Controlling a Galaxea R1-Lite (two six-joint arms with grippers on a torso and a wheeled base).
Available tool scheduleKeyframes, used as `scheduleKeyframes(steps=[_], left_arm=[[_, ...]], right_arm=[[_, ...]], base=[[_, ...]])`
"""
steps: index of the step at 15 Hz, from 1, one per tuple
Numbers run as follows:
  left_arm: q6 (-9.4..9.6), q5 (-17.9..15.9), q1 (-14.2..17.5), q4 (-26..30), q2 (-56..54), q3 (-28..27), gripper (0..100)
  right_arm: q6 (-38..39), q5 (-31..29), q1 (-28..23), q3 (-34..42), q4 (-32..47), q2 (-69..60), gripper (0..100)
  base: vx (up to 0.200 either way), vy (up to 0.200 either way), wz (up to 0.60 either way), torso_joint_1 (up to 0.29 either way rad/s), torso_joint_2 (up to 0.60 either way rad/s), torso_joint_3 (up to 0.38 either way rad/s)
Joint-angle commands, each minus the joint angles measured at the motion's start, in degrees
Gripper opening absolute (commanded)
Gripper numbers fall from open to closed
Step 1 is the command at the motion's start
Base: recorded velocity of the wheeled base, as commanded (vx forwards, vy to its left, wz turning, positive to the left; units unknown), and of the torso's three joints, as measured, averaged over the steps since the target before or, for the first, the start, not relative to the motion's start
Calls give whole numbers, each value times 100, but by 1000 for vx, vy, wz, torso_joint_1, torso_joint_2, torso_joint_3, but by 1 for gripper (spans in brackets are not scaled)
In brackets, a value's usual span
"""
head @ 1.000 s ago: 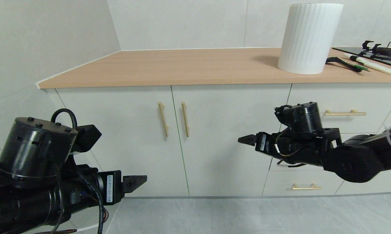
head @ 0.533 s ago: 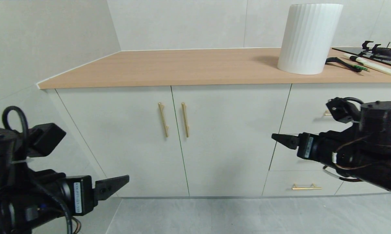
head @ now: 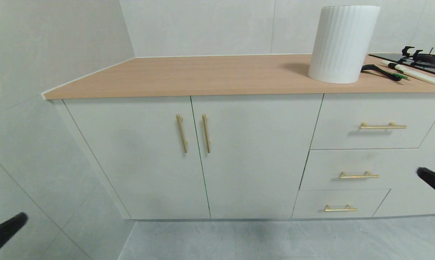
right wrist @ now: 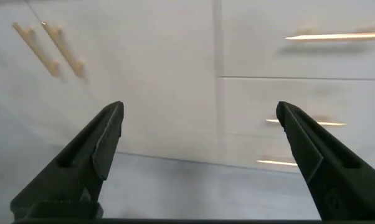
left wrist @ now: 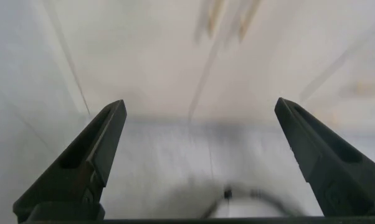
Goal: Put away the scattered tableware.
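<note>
Barely started, judging by utensils (head: pixel 414 73) loose at upper right beside white ribbed container (head: pixel 342 43); holding nothing in wide-spread left gripper (left wrist: pixel 200 106) or right gripper (right wrist: pixel 200 107).

You have the long wooden countertop (head: pixel 203 74) running across the top of the pale cabinet. On it, towards your right, stands the tall white ribbed cylinder (head: pixel 342 43). Just right of that lie a black-handled utensil (head: pixel 380 70) and, beside it, a white-handled utensil (head: pixel 414 72), with the black gas hob (head: pixel 425 57) behind them. Below, two flat doors (head: pixel 138 155) meet at the middle, their brass bar handles (head: pixel 181 133) side by side. Three stacked drawers (head: pixel 376 139) sit to their right. Your left gripper (left wrist: pixel 200 155) is low on the left, and your right gripper (right wrist: pixel 200 155) is low before the drawers.
</note>
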Motion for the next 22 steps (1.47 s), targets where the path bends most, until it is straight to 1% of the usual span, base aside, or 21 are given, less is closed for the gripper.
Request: scheduleKeyframes(steps=[1,2,4,5,6,7,8,9,10,11,12,13,14,15,16,17,18,19,20,22], left_arm=[[133,-7,439,24,-1270,105,100],[317,-7,667,103,-1656,202,100],[669,-7,958,182,-2175,334,100],[757,-7,1125,226,-2430,351,100],[766,2,1230,323,-2614,351,100],[757,107,1362,349,-2632,369,100],[722,116,1564,367,-2720,395,100],[739,89,1705,411,-2931,492,100],[766,19,1819,463,-3080,588,100],[757,28,1872,507,-3124,764,100],[731,54,1872,507,-3142,852,100],[748,28,1872,507,-3159,905,100],[810,19,1863,490,-3168,1230,100],[854,19,1863,481,-3168,1415,100],[950,19,1863,437,-3168,1652,100],[1029,2,1863,-2,-3168,2135,100],[1073,-113,1872,-398,-3168,2461,100],[1135,-192,1863,-574,-3168,2610,100],[1434,-473,1863,-987,-3168,3032,100],[1522,-781,1863,-881,-3168,3032,100]], right_arm=[[-378,-24,-802,288,1267,-2235,100],[-396,82,-1198,270,1864,-2921,100],[-405,108,-1321,235,2436,-3712,100],[-422,38,-1321,261,2594,-3923,100],[-422,-85,-1374,279,2585,-3905,100],[-431,-314,-1374,270,2559,-3897,100],[-466,-472,-1506,270,2559,-3914,100],[-501,-367,-1892,279,2620,-4151,100],[-545,-164,-2059,323,2673,-4318,100],[-563,-112,-2059,428,2699,-4362,100],[-545,-156,-2059,507,2699,-4380,100],[-545,-129,-2051,569,2699,-4424,100],[-528,-68,-2024,1105,2673,-4468,100],[-528,-68,-2024,1421,2515,-4468,100],[-519,-68,-2024,1834,2093,-4468,100],[-510,-6,-2024,2177,1750,-4468,100],[-475,134,-2024,2168,1926,-4468,100],[-475,196,-2024,2168,1917,-4468,100],[-493,433,-2024,2177,1899,-4468,100],[-493,837,-2015,2177,1952,-4468,100]], base=[[0,0,0,0,0,0],[0,0,0,0,0,0],[0,0,0,0,0,0],[0,0,0,0,0,0],[0,0,0,0,0,0],[0,0,0,0,0,0],[0,0,0,0,0,0],[0,0,0,0,0,0],[0,0,0,0,0,0],[0,0,0,0,0,0],[0,0,0,0,0,0],[0,0,0,0,0,0],[0,0,0,0,0,0],[0,0,0,0,0,0],[0,0,0,0,0,0],[0,0,0,0,0,0],[0,0,0,0,0,0],[0,0,0,0,0,0],[0,0,0,0,0,0],[0,0,0,0,0,0]])
